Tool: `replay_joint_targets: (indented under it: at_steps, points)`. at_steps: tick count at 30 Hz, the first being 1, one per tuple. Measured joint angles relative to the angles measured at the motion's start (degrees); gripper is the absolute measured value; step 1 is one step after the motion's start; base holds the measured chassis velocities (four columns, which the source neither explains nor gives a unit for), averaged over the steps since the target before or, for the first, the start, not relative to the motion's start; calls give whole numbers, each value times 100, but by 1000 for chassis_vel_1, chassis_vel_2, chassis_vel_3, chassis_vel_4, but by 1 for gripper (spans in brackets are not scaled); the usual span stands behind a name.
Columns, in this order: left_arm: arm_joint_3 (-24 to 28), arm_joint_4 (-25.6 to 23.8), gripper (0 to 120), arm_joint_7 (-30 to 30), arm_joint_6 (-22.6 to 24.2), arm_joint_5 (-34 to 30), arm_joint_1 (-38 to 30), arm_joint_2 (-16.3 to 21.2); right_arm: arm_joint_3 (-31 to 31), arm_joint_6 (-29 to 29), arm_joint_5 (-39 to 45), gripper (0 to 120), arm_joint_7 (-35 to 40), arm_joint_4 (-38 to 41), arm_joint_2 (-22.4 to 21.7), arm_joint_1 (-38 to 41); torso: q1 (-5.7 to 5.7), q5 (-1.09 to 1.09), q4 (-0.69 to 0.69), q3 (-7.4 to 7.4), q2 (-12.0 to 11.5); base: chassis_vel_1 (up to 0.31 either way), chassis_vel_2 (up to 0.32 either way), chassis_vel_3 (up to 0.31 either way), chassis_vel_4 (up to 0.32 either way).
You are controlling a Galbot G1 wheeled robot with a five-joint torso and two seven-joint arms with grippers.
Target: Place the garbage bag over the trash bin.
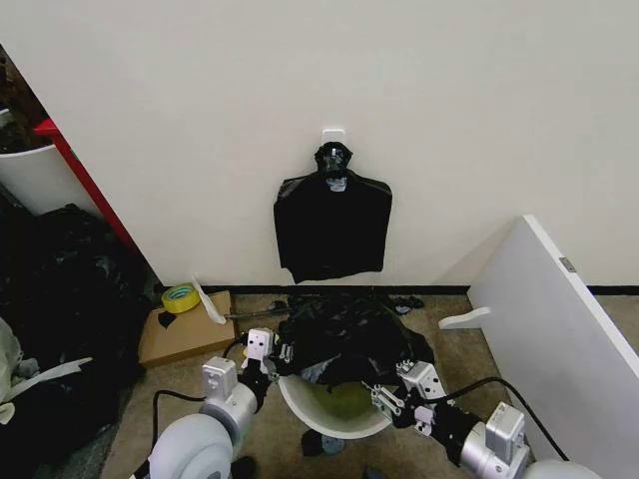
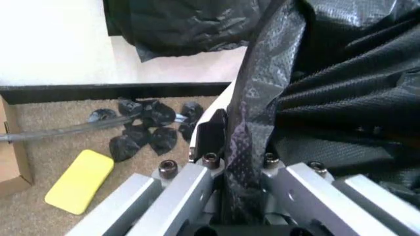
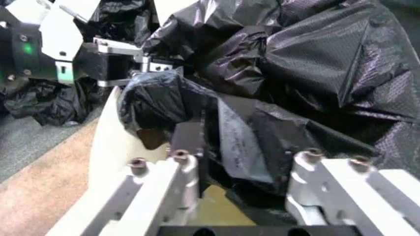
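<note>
The garbage bag (image 1: 344,337) is glossy black plastic, heaped over the far half of the trash bin (image 1: 334,419), whose cream inside shows at the near side. My left gripper (image 1: 272,351) is at the bin's left rim, shut on a strip of the bag (image 2: 253,113) that runs between its fingers (image 2: 211,137). At the bin's right rim, my right gripper (image 1: 391,391) is closing on a fold of the bag (image 3: 239,142) just over the cream rim (image 3: 108,147). Both fingers of each gripper can be seen.
A flat black bundle (image 1: 332,225) hangs from a wall hook behind the bin. A cardboard box (image 1: 185,334) with a tape roll (image 1: 180,297) lies left, next to a black plastic heap (image 1: 60,289). A white board (image 1: 559,329) leans at right. Small black rolls (image 2: 147,128) and a yellow pad (image 2: 78,179) lie on the carpet.
</note>
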Motion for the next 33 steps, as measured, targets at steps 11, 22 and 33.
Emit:
replay_joint_targets:
  at_steps: [11, 22, 33]
  points:
    - [23, -9, 1, -48, 18, -151, -16, -61, 1, 199, -326, 0, -41, -58, -93, -78, 0, 0, 0, 0, 0, 0, 0, 0, 0]
    - [-183, 109, 1, -434, 340, -1107, -326, -69, 298, 980, -815, 0, -505, 49, -492, -613, 0, -1, 0, 0, 0, 0, 0, 0, 0]
    - [-530, 128, 1, -727, 708, -1972, -744, 60, 309, 1531, -1183, 0, -651, -120, -508, -910, 0, 0, 0, 0, 0, 0, 0, 0, 0]
